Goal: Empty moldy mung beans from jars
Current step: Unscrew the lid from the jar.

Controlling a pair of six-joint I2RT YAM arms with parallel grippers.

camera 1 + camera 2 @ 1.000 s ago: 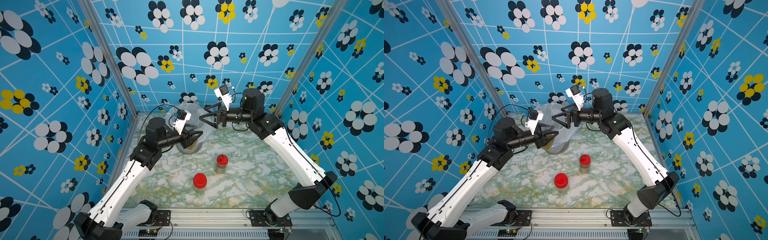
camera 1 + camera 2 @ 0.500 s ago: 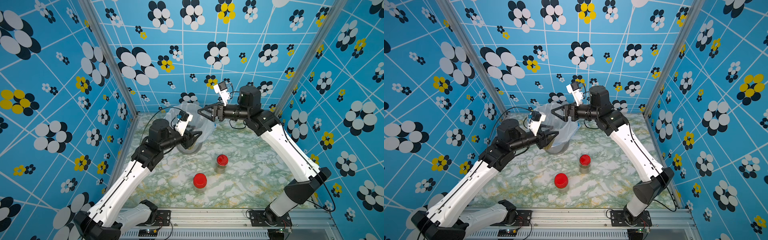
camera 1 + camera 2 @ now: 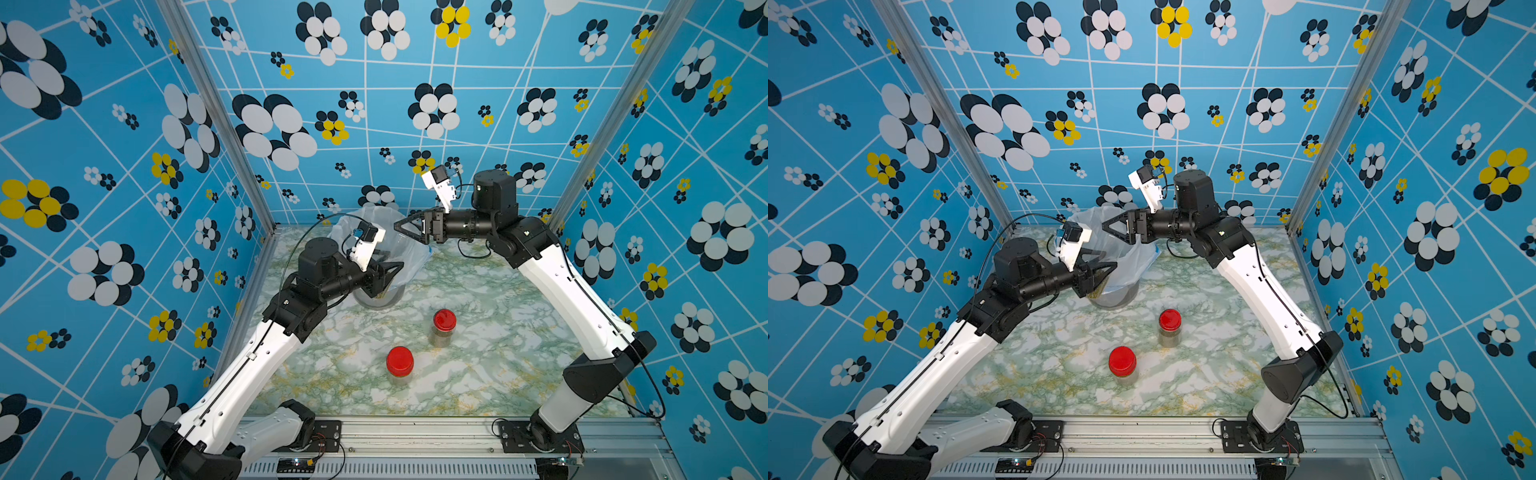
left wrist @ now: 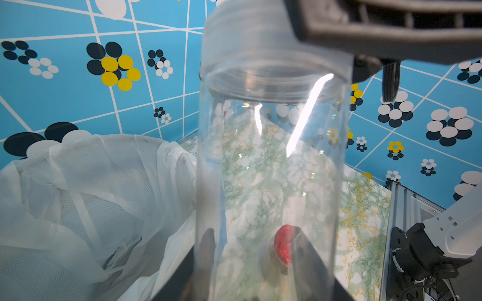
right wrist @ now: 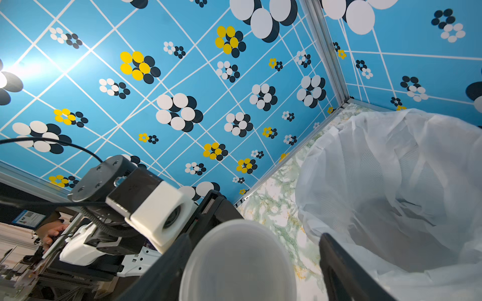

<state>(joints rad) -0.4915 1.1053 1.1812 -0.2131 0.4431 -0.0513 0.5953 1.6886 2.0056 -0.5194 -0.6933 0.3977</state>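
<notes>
The near red-lidded jar (image 3: 400, 362) and the far red-lidded jar (image 3: 444, 324) stand apart on the marble table (image 3: 490, 374). Behind them the left gripper (image 3: 391, 272) clamps the tall jar (image 4: 271, 156), which has mung beans (image 3: 1096, 289) low inside, just beside the bag-lined bin (image 3: 415, 255). The right gripper (image 3: 400, 228) straddles the jar's frosted top (image 5: 238, 263); its jaws are parted, with one finger clear.

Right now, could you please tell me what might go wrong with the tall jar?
1. The right gripper sits off-centre around the lid; closing may shove the tall jar in the left gripper.
2. The jar seems to hang beside the lined bin, not over it; once opened, its mung beans could spill onto the table.
</notes>
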